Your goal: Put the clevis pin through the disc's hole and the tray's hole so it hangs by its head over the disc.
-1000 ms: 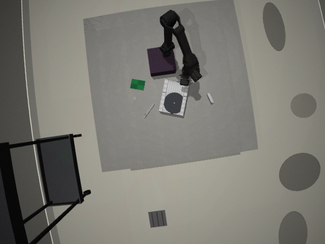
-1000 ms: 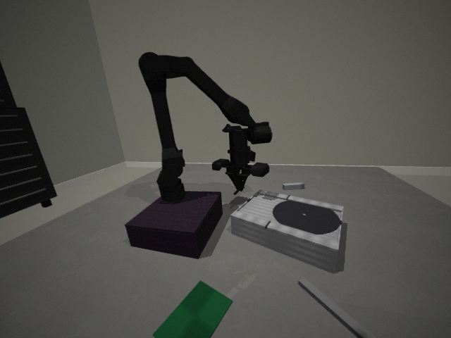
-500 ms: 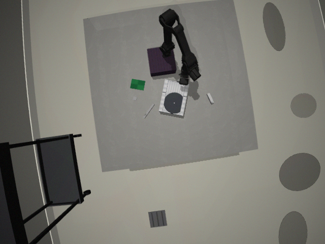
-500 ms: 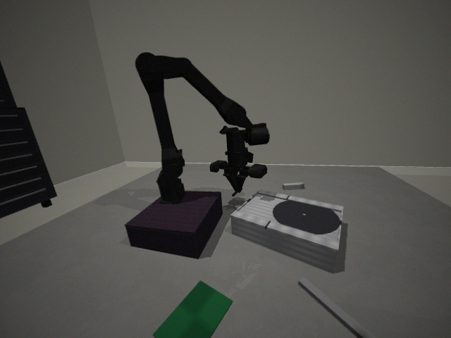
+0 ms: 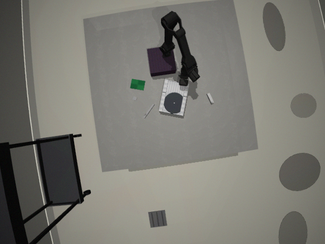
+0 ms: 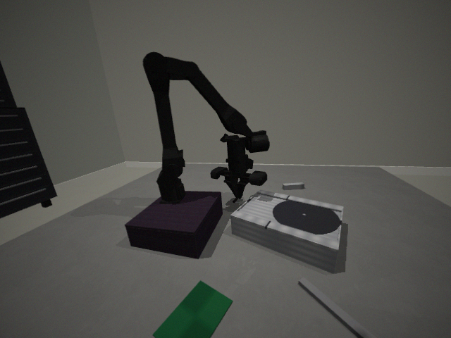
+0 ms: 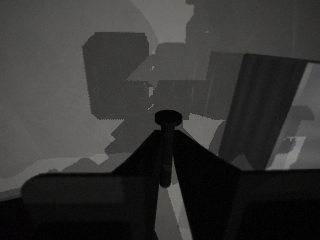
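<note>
The dark disc (image 5: 171, 106) (image 6: 320, 220) lies flat in the far half of the pale rimmed tray (image 5: 174, 85) (image 6: 254, 211) (image 7: 260, 110), away from the robot's base. A small light spot shows at the disc's hole; whether it lines up with the tray's hole I cannot tell. My gripper (image 6: 238, 197) (image 7: 166, 136) is shut on the clevis pin (image 7: 168, 119) (image 6: 235, 200). The pin's head sticks out past the fingertips, and its shank runs back between the fingers in the wrist view. The gripper is raised beside the tray's near end, clear of disc and tray. The fingertips are hidden in the top view.
The arm stands on a purple block (image 5: 160, 64) (image 6: 175, 215) beside the tray. A green checked plate (image 5: 137, 84) (image 6: 196, 309), a thin grey bar (image 5: 149, 111) (image 6: 328, 309) and a small pale piece (image 5: 134, 98) lie on one side, a short white block (image 5: 210, 98) (image 6: 293, 186) on the other.
</note>
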### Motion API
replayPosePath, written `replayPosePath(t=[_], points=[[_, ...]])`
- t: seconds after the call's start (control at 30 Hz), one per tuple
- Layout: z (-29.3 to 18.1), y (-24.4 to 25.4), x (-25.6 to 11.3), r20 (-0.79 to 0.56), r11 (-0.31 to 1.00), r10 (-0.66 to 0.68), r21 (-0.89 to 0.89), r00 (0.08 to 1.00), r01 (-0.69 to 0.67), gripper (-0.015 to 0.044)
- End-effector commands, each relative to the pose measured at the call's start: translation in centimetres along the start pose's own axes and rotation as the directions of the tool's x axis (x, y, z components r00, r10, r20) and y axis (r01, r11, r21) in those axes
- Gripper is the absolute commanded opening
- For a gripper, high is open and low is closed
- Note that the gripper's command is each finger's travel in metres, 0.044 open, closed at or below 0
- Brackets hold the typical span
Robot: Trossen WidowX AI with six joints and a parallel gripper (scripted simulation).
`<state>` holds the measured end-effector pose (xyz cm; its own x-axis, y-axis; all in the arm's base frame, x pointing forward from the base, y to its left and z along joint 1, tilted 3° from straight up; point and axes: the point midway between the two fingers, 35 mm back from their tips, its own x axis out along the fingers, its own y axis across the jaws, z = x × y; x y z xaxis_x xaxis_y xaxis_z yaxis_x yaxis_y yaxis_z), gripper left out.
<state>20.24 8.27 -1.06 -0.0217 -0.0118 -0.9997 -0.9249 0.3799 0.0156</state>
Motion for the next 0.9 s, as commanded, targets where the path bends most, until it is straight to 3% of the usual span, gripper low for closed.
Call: replayPosePath(t=[0.0, 0.87], points=[[-0.1, 0.0, 0.8, -0.01, 1.0, 0.003, -0.004, 1.0, -0.003, 0.0], [-0.2, 0.0, 3.8, -0.01, 1.0, 0.003, -0.005, 1.0, -0.003, 0.0]])
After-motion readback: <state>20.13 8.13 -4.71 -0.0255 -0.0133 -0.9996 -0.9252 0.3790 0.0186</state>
